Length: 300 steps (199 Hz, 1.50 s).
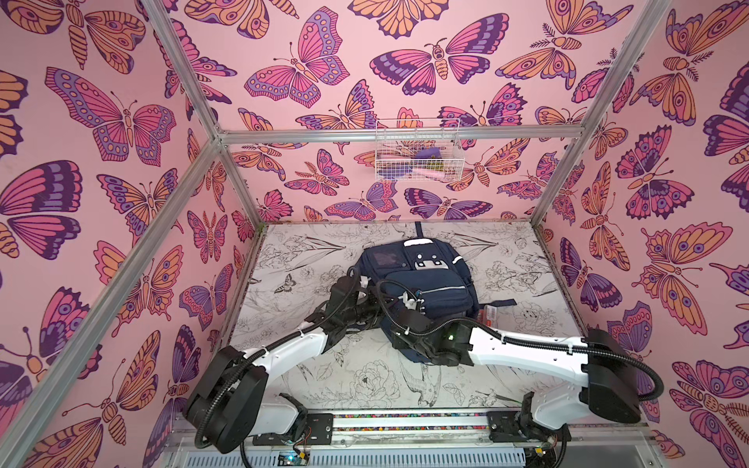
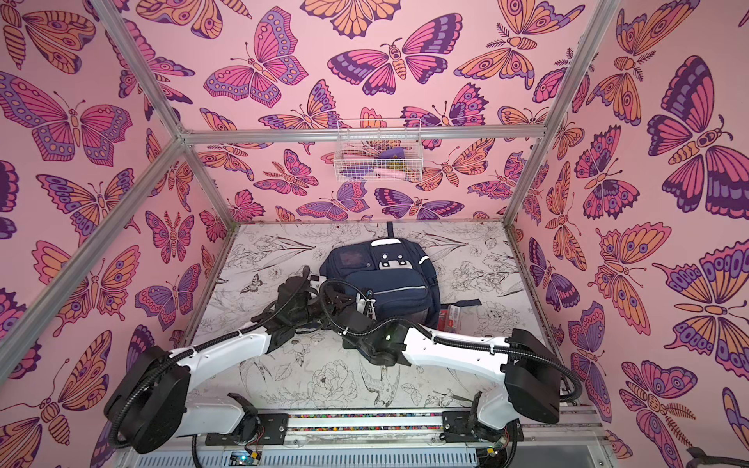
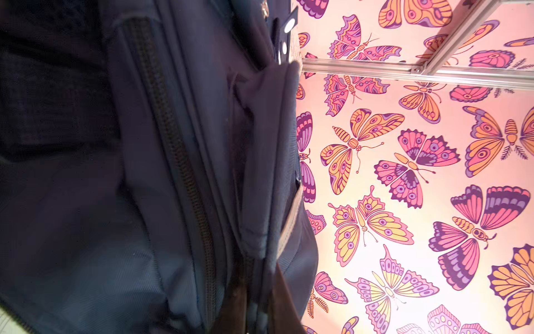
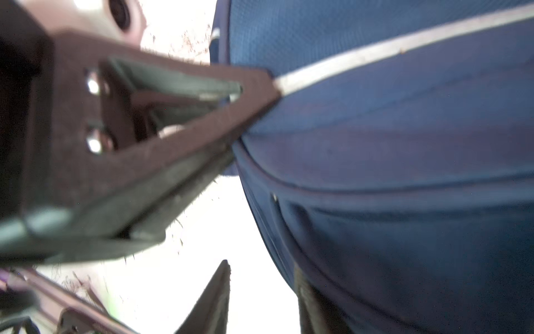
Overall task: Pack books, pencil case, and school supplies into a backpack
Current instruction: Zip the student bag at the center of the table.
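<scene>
Currently, the backpack lies front-up in the middle of the table. The left gripper is pinched closed on a fold of its fabric. The right gripper stands partly open and holds nothing, with one finger by the backpack's dark blue edge.

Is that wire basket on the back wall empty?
No, the basket holds purple and pink items.

Both top views: bright, even, diffuse light, with only soft shadows on the table under the arms. Wide-angle stretch toward the edges.
Right wrist view: left claw badly blurred. Table behind it is blown out white. Backpack just past its tip is soft.
Left wrist view: backpack fabric dim beside the left claw. Wall beyond is bright and sharp.
</scene>
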Each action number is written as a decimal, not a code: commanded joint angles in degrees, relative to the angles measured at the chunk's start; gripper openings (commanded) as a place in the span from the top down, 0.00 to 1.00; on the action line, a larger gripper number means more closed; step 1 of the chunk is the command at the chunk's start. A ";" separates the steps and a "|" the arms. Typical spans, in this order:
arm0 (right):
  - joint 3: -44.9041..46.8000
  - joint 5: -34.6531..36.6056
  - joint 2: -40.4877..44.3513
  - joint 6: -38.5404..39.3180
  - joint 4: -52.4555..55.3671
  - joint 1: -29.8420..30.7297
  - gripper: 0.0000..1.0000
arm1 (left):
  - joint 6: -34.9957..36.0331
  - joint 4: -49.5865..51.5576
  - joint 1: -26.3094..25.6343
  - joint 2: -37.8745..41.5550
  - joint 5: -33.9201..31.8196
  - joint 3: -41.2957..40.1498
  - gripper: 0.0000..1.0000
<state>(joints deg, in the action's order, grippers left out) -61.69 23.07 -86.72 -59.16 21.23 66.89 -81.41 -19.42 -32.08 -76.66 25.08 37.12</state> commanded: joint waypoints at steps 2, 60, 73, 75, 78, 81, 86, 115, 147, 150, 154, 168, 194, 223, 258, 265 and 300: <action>-2.02 5.88 -2.20 -3.95 -0.25 0.63 0.57 | -0.95 -5.26 -0.56 2.30 -2.75 1.16 1.00; -5.75 15.45 -7.86 -7.48 6.41 0.47 0.59 | -0.51 -4.09 -1.19 3.14 -3.49 0.46 1.00; -5.68 17.07 -8.03 -7.47 6.20 0.48 0.59 | -0.21 -3.97 -1.32 3.04 -3.38 0.43 1.00; -5.64 17.35 -8.03 -7.40 5.97 0.49 0.59 | -0.17 -3.96 -1.26 3.08 -3.31 0.48 1.00; -5.59 17.72 -8.07 -7.30 5.82 0.48 0.59 | -0.08 -3.89 -1.35 2.97 -3.26 0.49 1.00; -5.52 18.12 -8.09 -7.24 5.63 0.51 0.59 | 0.05 -3.74 -1.40 2.91 -3.15 0.49 1.00; -5.60 18.97 -8.41 -7.15 5.53 0.38 0.59 | 0.39 -3.58 -1.41 2.85 -2.95 0.53 1.00; -9.29 20.41 -10.59 -11.86 12.82 -0.95 0.65 | 2.50 -1.26 -1.74 3.14 -2.67 0.54 1.00; -10.77 18.49 -11.76 -15.27 17.00 -2.40 0.74 | 4.30 0.93 -1.83 3.19 -2.12 0.66 1.00; -10.89 18.36 -11.81 -15.29 17.20 -2.43 0.75 | 4.39 0.96 -1.77 3.16 -2.03 0.60 1.00; -11.14 18.19 -11.93 -15.24 17.46 -2.53 0.76 | 4.51 1.06 -1.76 3.17 -1.84 0.63 1.00; -11.64 17.64 -12.17 -15.08 18.29 -2.81 0.81 | 5.10 1.62 -1.81 3.18 -1.64 0.73 1.00; -12.44 15.53 -12.57 -13.80 19.19 -2.91 0.86 | 5.73 2.39 -1.82 3.13 -1.39 0.90 1.00; -12.66 14.17 -12.51 -12.68 19.12 -2.91 0.91 | 6.08 2.37 -1.85 2.69 -1.11 1.12 1.00; -13.53 12.86 -12.42 -10.87 19.63 -2.97 1.00 | 6.58 3.68 -1.84 2.71 -1.89 1.01 1.00; -13.76 11.44 -12.25 -10.23 19.68 -3.00 1.00 | 6.99 4.35 -1.72 2.74 -2.47 0.93 1.00; -15.60 3.29 -12.01 -7.67 23.02 -2.93 1.00 | 8.70 7.37 -1.18 1.46 -5.20 1.22 1.00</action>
<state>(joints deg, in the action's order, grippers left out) -74.48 29.41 -98.32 -68.90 40.14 65.45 -75.64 -15.44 -33.41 -75.99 20.95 37.41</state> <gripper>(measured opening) 0.091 0.102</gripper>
